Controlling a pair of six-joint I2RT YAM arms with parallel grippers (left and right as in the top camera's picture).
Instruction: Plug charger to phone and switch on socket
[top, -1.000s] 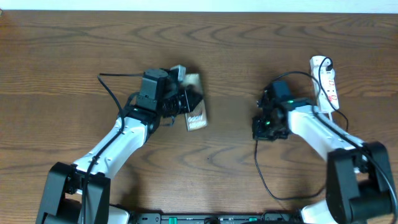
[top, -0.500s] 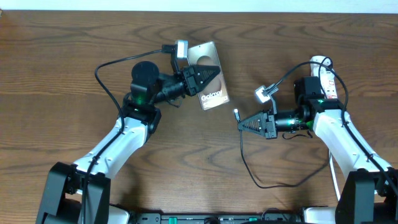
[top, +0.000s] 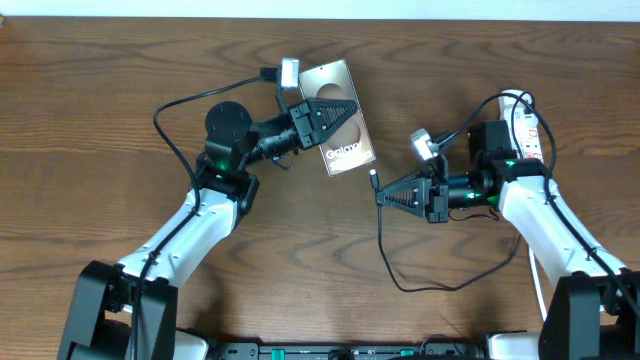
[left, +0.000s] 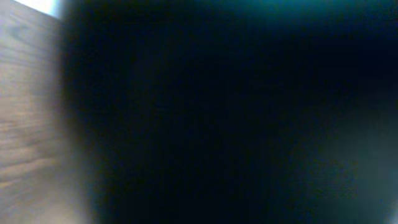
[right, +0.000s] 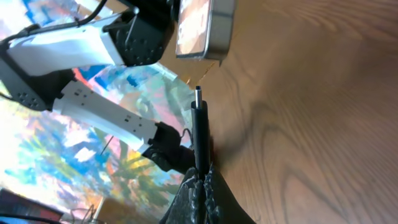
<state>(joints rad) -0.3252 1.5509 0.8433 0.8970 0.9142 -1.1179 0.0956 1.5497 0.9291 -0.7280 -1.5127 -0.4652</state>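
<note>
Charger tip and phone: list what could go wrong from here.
1. The charger tip, held in the right gripper, stands just short of the phone edge. No port shows, so it may hit the casing instead.
2. The left gripper alone holds the phone, and the left wrist view is dark, so the grip cannot be checked. A push could twist or slip it.
3. The charger's slack loops beside the right arm and might snag.

Glossy bronze phone (top: 352, 155), matt black charger (right: 200, 134), grained wooden table (top: 100, 80)
</note>
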